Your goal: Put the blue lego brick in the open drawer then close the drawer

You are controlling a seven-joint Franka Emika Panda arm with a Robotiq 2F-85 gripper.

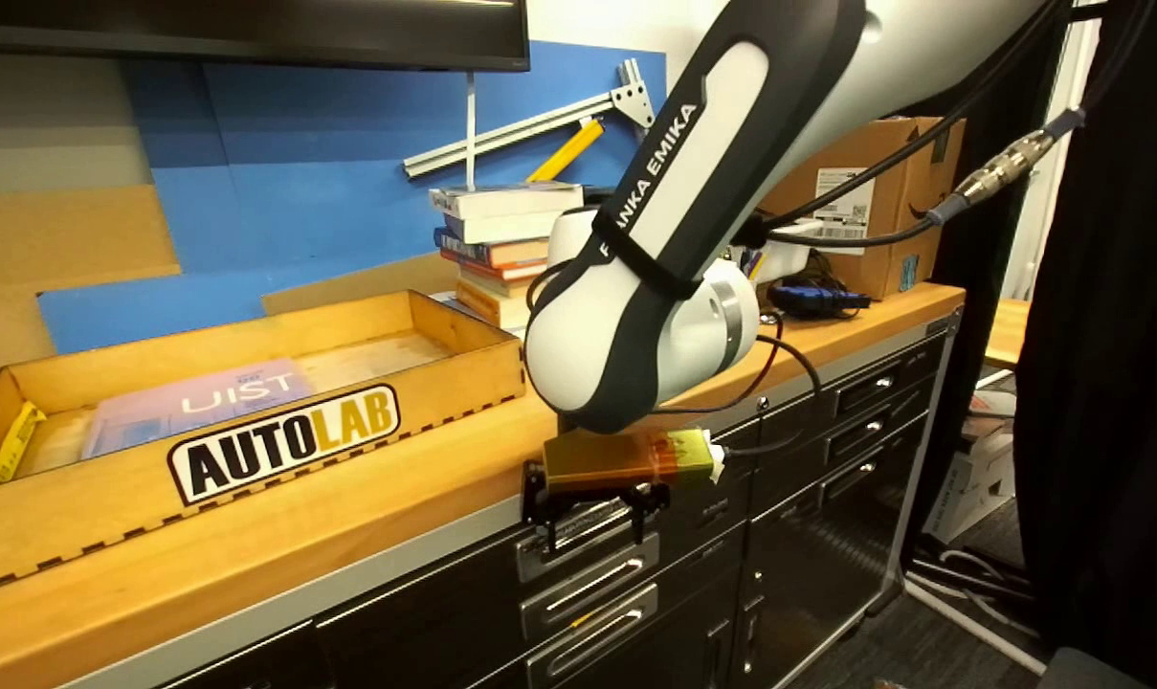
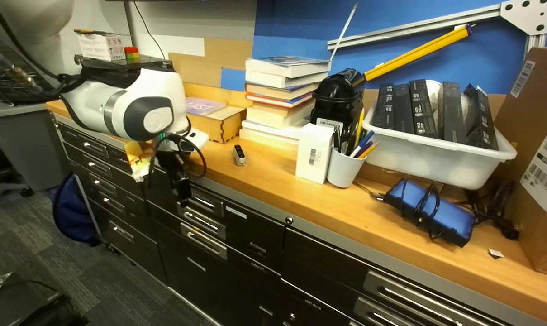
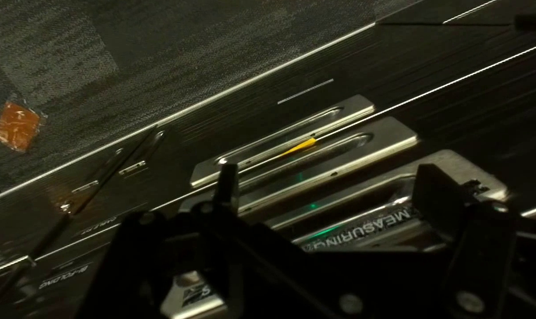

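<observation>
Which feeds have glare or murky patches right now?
Wrist view: dim, the black end effector nearly a silhouette, silver metal drawer handles glinting; both exterior views: pale wooden worktop bright, black metal drawer fronts dark; in an exterior view: black fabric curtain almost featureless.

The gripper (image 3: 334, 190) is black — hinged bars (image 3: 483, 252), flat-faced fingers (image 3: 436, 190), round silvery screw heads (image 3: 351, 304). Just above it sits an amber-wrapped box (image 1: 602, 461) with a ragged white end (image 1: 717, 457). Higher up, the arm (image 1: 564, 349) is glossy white — its black cover (image 1: 798, 57) lettered "ANKA EMIKA" in white, crossed by a black strap (image 1: 647, 260). Thin cables (image 1: 815, 385) loop beside the gripper; well above, a thicker one carries a silvery connector (image 1: 1004, 175).
</observation>
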